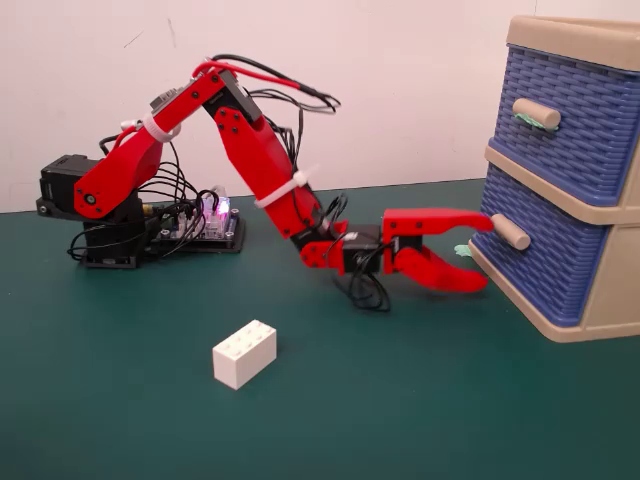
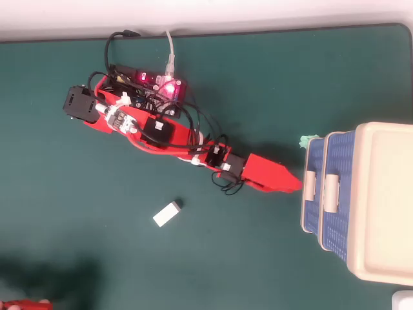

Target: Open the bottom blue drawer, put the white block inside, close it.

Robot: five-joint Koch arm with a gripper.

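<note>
The white block (image 1: 245,354) lies on the green mat, alone, to the near left of the arm; it also shows in the overhead view (image 2: 167,214). The bottom blue drawer (image 1: 545,270) of the beige cabinet looks shut, and its plain beige handle (image 1: 510,232) sticks out left. It shows in the overhead view (image 2: 312,213) too. My red gripper (image 1: 487,254) is open and empty, one jaw above the other. Its tips are right at the handle's end; I cannot tell whether they touch. In the overhead view my gripper (image 2: 298,184) points at that handle (image 2: 310,184).
The upper blue drawer (image 1: 570,120) has a handle with a green scrap. Another green scrap (image 1: 462,250) lies on the mat by the cabinet. The arm's base and a lit controller board (image 1: 205,215) with cables stand at the back left, near the wall.
</note>
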